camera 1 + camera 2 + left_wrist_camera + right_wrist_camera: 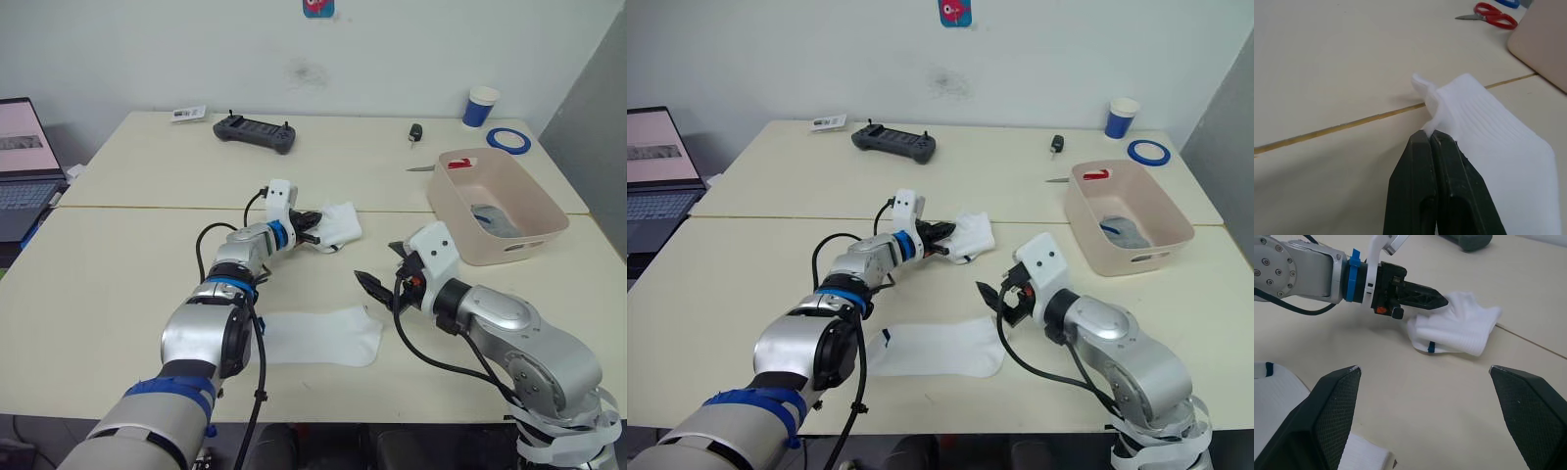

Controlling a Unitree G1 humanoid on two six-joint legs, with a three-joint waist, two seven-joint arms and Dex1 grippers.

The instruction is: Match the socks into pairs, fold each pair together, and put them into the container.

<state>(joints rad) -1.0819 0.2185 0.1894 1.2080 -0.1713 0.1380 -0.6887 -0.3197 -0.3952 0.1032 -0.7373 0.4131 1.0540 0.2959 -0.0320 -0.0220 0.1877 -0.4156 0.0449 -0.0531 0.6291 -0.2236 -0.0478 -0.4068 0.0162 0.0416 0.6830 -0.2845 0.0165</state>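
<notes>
Fingers (1442, 161) of the left gripper (319, 226) are pinched together on the edge of a crumpled white sock (338, 225) with a small dark-blue mark, lying on the desk (127, 264) well left of the pink container (519, 211). Right gripper (385, 266) fingers are spread wide, holding nothing. Another white sock (318, 338) lies flat nearer the desk's front edge.

head stereo pair looking forward and down over desk (118, 294) | wrist cameras looking close along own fingers | all sharing crumpled white sock (1459, 330)
</notes>
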